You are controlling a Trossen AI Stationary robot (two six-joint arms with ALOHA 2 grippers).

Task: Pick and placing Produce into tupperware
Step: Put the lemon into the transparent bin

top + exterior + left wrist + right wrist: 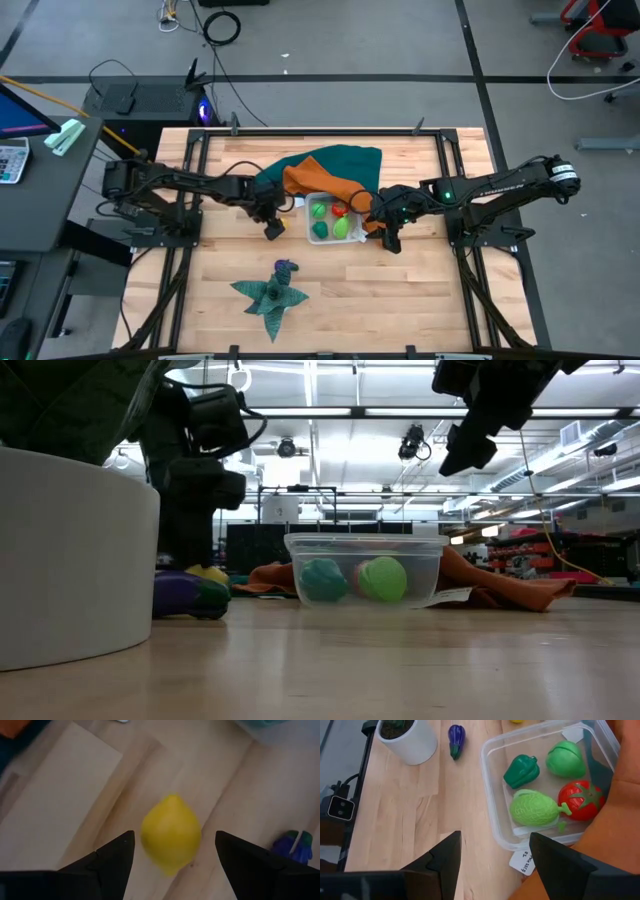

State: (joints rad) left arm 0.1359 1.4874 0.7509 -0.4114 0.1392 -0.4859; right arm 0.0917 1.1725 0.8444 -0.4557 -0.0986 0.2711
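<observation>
Your left gripper (172, 851) hangs spread around the yellow lemon (171, 840), centre frame on the table. Your right gripper (492, 851) hovers spread, empty, beside the tupperware (492, 820) holding four produce pieces.

- A pale wooden table top (400, 290) is lying inside a black metal frame (190, 170).
- Grey floor (400, 40) is spreading around it, crossed by dark lines, with black cables (222, 27) curling on it.
- A dark desk (40, 190) is standing along one side, a calculator (12, 160) sitting on it.
- A red-based chair (597, 25) is showing at the far corner.
- Long ceiling lights (330, 410) are glowing over a wide hall in the low view.
</observation>
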